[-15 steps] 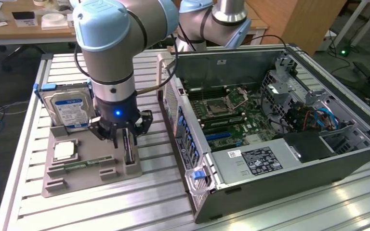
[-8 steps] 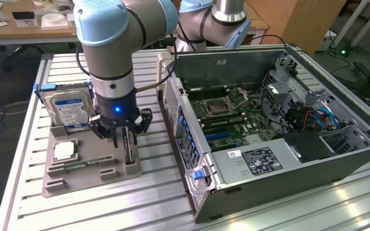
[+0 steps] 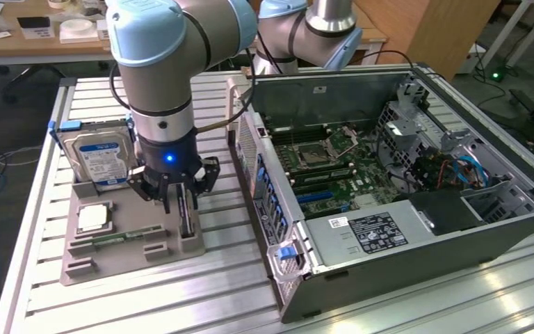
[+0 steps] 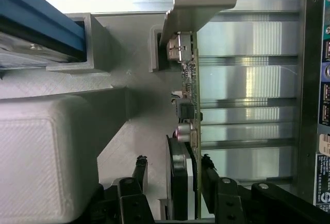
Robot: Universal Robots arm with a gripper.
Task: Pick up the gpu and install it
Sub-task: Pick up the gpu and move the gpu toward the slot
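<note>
The gpu (image 3: 188,224) stands on edge in a slot of the grey fixture tray (image 3: 109,268), on the side nearest the computer case. From the wrist it shows edge-on as a thin dark card (image 4: 190,105) with a silver end bracket (image 4: 198,2). My gripper (image 3: 181,200) is lowered straight over it. Its black fingers (image 4: 139,170) straddle the card, one on each side, with a small gap to the card on both sides. The gripper (image 4: 172,171) is open and the card still sits in its slot.
The tray also holds a silver hard drive (image 3: 100,156) standing upright, a processor chip (image 3: 94,218) and a green memory stick (image 3: 123,236). The open computer case (image 3: 452,209) lies at the exterior view's right, motherboard (image 3: 336,174) exposed. Its rear panel (image 4: 322,105) is close beside the gpu.
</note>
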